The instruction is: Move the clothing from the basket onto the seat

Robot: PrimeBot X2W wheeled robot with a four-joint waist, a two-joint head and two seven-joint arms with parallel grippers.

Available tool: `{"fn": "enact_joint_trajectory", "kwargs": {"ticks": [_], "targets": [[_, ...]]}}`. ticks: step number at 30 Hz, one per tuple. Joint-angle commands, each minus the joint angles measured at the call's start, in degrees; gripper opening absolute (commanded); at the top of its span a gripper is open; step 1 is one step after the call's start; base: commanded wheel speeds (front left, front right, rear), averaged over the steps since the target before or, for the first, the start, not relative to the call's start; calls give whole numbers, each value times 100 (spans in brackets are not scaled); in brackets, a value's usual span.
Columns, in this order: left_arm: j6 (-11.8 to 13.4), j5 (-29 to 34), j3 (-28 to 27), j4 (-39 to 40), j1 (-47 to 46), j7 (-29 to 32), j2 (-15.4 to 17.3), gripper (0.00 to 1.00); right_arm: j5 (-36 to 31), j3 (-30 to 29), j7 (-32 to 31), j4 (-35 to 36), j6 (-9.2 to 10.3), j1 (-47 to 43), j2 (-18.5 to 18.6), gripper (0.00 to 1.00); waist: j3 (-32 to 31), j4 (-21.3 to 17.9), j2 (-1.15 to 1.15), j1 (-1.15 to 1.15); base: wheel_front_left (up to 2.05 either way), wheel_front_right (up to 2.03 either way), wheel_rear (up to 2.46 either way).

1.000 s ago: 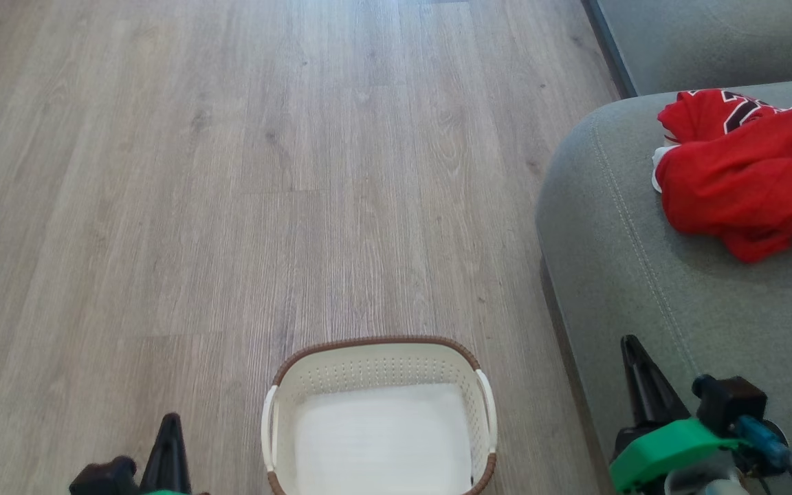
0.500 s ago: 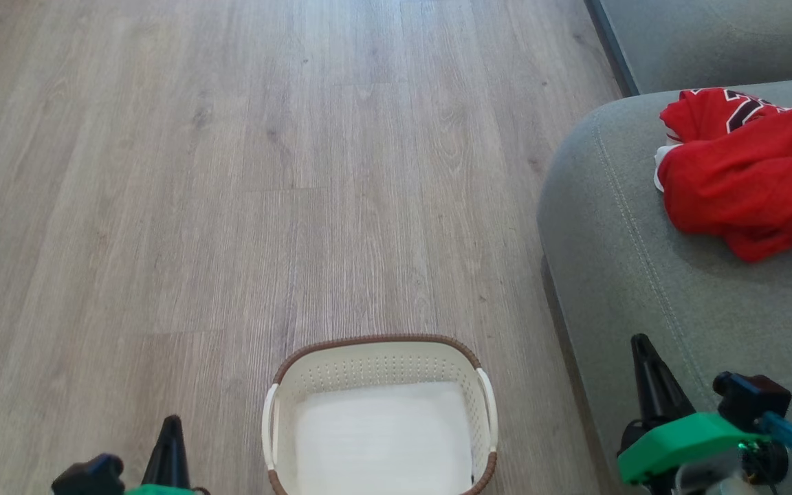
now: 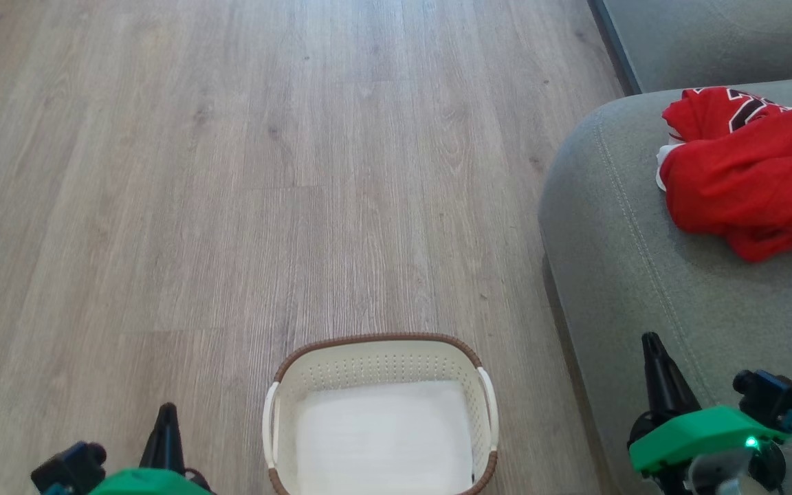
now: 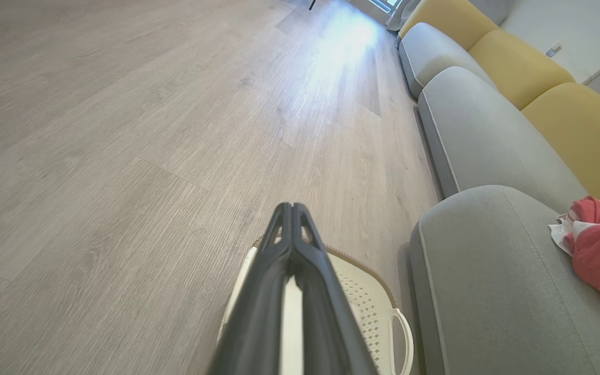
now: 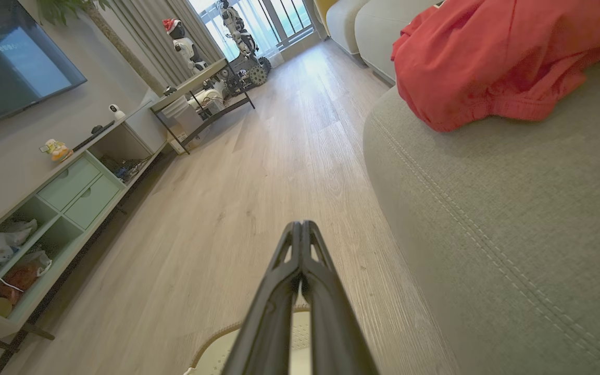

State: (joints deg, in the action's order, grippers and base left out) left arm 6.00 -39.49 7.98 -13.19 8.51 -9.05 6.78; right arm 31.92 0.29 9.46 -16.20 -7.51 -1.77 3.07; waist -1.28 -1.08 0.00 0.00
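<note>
Clothing (image 3: 746,179) in bright red lies heaped on the grey-green seat (image 3: 643,289), toward the far right of the head view, with a scrap of black-and-white lettering at its upper edge and white trim at its left side. The heap rests well in from the seat's rounded corner and stitched seam. The basket (image 3: 382,347) stands on the wooden floor (image 3: 231,172) just beside the seat's front, at the bottom middle of the head view, brown rim up and its white bottom in plain sight. The left fingers (image 3: 166,430) rise at the lower left, to the left of the basket, pressed flat together and holding nothing; the left wrist view shows them as one closed dark wedge above the basket's rim. The right fingers (image 3: 654,371) rise at the lower right, over the near part of the seat, likewise squeezed together with nothing between them, well apart from the red heap. In the right wrist view they point along the floor beside the seat's edge.
</note>
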Motion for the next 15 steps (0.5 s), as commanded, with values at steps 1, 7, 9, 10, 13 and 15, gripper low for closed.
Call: {"fn": "enact_joint_trajectory", "kwargs": {"ticks": [1,7,9,10,13,15], "targets": [[-46,-121,-169,164,-292,38,16,0,148,-10,-36,205,1,321,42,0,2,1,0,0,0,0,0],[-133,-467,-250,150,-369,135,-7,0,548,-44,-131,207,1,352,46,0,11,8,0,0,0,0,0],[-162,-582,-276,145,-394,167,-15,0,681,-56,-163,207,1,362,47,0,14,11,0,0,0,0,0],[-176,-640,-290,142,-407,183,-19,0,747,-62,-179,207,1,367,48,0,16,12,0,0,0,0,0],[-220,-812,-330,134,-446,232,-31,0,947,-79,-227,208,1,382,49,0,21,15,0,0,0,0,0],[-249,-928,-358,129,-472,265,-39,0,1079,-91,-260,209,1,393,50,0,24,18,0,0,0,0,0]]}}
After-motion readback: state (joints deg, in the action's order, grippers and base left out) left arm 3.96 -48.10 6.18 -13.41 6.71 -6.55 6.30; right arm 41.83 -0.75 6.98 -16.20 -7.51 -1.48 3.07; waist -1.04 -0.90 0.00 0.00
